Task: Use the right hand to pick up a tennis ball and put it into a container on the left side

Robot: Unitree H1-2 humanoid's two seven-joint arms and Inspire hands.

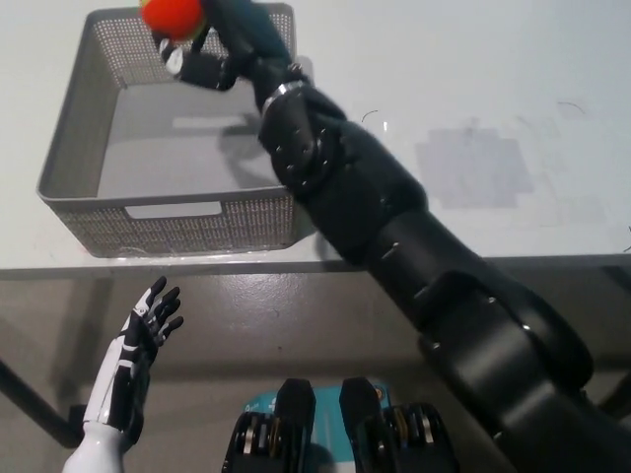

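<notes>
My black right arm reaches from the bottom right diagonally across the table to the top left. Its hand [219,44] is shut on an orange-red tennis ball [173,16], held in the air over the far part of the grey mesh basket [69,187]. The ball is cut off by the picture's top edge. The basket stands on the left side of the white table [473,118], and what shows of its floor is bare. My white left hand [140,340] rests open below the table's front edge at the lower left.
The right arm covers the basket's right wall and near right corner. A faint grey patch [473,168] and small dark marks lie on the table's right half. The table's front edge runs across the middle of the picture.
</notes>
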